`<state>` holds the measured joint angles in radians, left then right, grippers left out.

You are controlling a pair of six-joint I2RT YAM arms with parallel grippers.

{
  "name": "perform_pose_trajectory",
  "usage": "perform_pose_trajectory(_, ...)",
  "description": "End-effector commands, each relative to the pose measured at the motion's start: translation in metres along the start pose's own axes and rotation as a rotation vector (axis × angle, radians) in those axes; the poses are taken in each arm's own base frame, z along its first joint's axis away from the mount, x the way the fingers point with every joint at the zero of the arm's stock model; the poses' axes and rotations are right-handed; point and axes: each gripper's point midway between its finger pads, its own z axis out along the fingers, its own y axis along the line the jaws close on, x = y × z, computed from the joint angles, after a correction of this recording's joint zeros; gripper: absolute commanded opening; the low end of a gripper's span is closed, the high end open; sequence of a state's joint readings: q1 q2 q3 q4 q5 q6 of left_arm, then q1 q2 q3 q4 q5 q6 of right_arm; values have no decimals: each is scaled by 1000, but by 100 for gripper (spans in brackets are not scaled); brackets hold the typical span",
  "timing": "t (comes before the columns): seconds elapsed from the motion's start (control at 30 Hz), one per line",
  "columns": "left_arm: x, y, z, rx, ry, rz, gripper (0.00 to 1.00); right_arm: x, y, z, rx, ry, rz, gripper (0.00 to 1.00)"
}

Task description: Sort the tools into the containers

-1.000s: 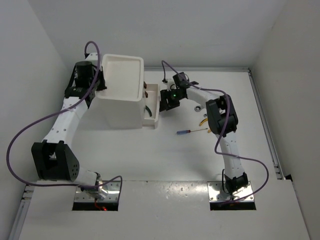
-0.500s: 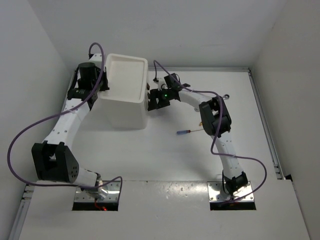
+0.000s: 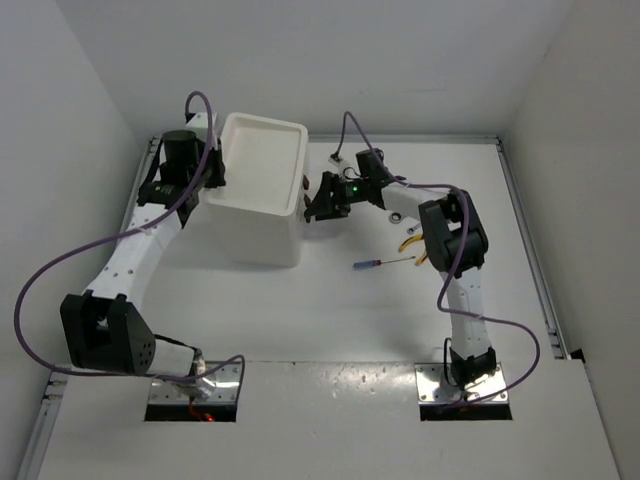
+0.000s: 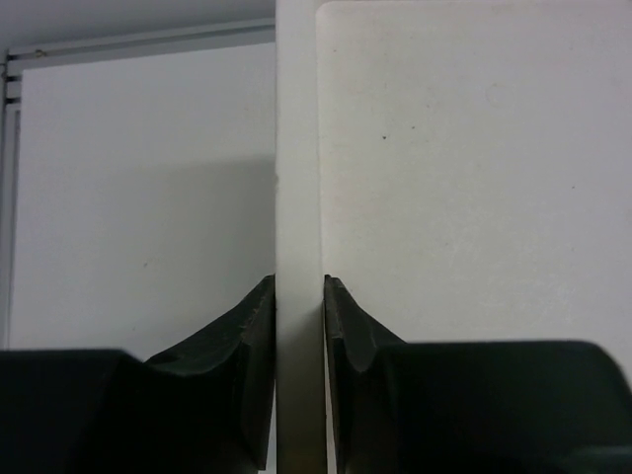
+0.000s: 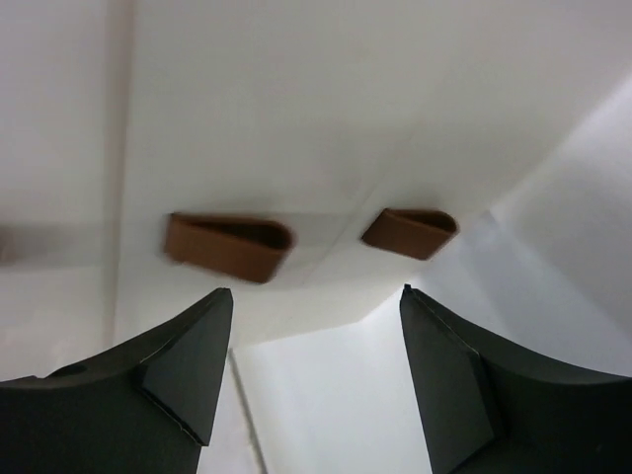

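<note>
Standing at the far left of the table (image 3: 330, 320), the cabinet (image 3: 262, 235) presents its drawer face to the right, and no drawer is seen projecting. The left gripper (image 4: 299, 291) is clamped across the rim (image 4: 296, 148) of the shallow tray top, one finger outside the wall and one inside. The judged purpose is to brace the cabinet so that pushing on a drawer does not slide it. The right gripper (image 5: 316, 296) hangs just off the drawer face, level with the two red-brown handles (image 5: 229, 245), jaws apart with nothing between them and no contact visible. Four tools lie unsorted on the table to its right: the screwdriver (image 3: 380, 264), the yellow-handled pliers (image 3: 408, 243) and two wrenches (image 3: 397, 215), the pliers partly masked by the right arm. Compared with one second ago, the drawer that stood pulled out, with something green lying in it, is now shut. The cabinet has shifted slightly rightward, with the left gripper carried along on its rim. The right gripper, pressed up to the drawer front half a second ago, now sits a little clear of it.
</note>
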<state>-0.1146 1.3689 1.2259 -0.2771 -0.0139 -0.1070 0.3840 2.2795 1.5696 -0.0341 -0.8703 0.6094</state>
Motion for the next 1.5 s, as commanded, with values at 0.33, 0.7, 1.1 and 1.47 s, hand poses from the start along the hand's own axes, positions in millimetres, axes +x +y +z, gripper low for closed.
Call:
perform_pose_trajectory(0.33,38,-35,8,170,218,20,74,-46,62,-88,-286,-126,-177,72)
perform_pose_trajectory(0.7,31,-33,13,159,259,41,56,-12,50,-79,-171,-49,-770,63)
perform_pose_trajectory(1.1,44,-40,20,203,307,41,15,-48,25,-50,-68,-57,-1042,63)
perform_pose_trajectory(1.47,49,-41,24,211,335,38,8,-64,36,-44,-143,-84,-1148,63)
